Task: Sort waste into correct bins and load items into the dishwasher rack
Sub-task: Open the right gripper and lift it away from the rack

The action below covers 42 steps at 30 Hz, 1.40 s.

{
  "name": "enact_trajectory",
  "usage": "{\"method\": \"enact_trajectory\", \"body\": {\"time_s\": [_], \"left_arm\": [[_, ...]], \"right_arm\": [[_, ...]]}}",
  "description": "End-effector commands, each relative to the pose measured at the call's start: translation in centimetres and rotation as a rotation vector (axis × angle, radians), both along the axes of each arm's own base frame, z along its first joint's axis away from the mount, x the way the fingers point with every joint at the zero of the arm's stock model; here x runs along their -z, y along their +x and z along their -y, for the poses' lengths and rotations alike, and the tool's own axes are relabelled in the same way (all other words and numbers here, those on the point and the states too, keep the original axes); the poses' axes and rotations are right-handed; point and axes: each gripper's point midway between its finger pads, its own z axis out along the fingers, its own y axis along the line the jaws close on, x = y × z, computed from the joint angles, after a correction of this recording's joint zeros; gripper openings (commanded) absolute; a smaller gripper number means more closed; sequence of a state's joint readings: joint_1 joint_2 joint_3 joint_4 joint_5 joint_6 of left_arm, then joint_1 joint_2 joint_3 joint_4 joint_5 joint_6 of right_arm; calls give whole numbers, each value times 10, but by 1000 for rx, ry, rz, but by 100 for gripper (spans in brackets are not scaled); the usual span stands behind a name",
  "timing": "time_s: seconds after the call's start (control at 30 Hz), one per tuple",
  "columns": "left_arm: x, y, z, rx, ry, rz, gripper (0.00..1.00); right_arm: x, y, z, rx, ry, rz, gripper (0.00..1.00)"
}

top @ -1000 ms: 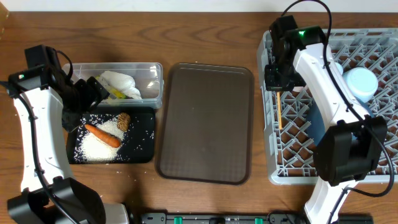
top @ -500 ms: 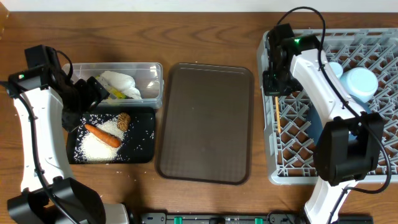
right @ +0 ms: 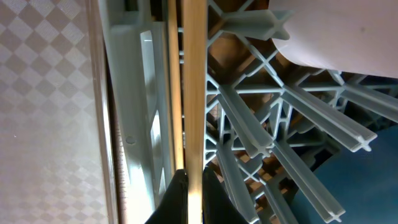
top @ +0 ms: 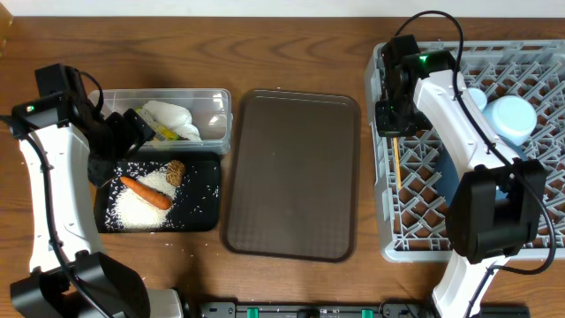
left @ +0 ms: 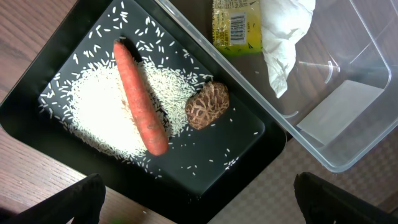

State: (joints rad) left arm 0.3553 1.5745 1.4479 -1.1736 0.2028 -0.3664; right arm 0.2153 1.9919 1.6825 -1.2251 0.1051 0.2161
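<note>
Right gripper (right: 188,186) is clamping the wooden chopsticks (right: 194,93), holding them lengthwise just inside the left wall of the dishwasher rack (top: 415,238); I can't tell whether they are touching the lattice. Left gripper (left: 199,180) is hanging with jaws spread wide and gripping nothing, over the far edge of the black tray (left: 205,155). Carrot (left: 140,99) is lying across the rice (left: 93,112) in that tray, with the brown seedy lump (left: 207,106) just beside it. Wrapper (left: 235,25) and napkin (left: 283,31) are sitting in the clear tub (left: 348,124), which is butting against the black tray. Brown serving tray (top: 291,172) is sitting between the bins and the rack.
</note>
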Motion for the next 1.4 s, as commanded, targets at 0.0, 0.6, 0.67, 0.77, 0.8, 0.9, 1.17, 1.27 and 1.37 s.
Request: {"method": "enact_trajectory", "body": {"time_s": [0.0, 0.6, 0.67, 0.77, 0.8, 0.9, 1.17, 1.27, 1.37], "left_arm": [[-4, -2, -2, -4, 10, 10, 98], [-4, -2, -2, -4, 10, 9, 98], [-4, -2, -2, -4, 10, 10, 98], [-4, -2, -2, -4, 10, 10, 98], [-4, -2, -2, -4, 10, 9, 98], [-4, -2, -2, -4, 10, 10, 98], [-4, -2, -2, -4, 10, 10, 98], [-4, -2, -2, -4, 10, 9, 98], [-4, -2, -2, -4, 10, 10, 98]], "right_arm": [[-1, 1, 11, 7, -12, 3, 13], [-60, 19, -10, -2, 108, 102, 29], [-77, 29, -12, -4, 119, 161, 43], [-97, 40, -14, -7, 132, 227, 81], [-100, 41, -14, -8, 134, 238, 97], [-102, 42, -15, -10, 135, 241, 99], [-100, 40, -15, -10, 134, 233, 99], [-100, 40, -15, -10, 134, 233, 99], [-100, 40, -15, -10, 134, 233, 99]]}}
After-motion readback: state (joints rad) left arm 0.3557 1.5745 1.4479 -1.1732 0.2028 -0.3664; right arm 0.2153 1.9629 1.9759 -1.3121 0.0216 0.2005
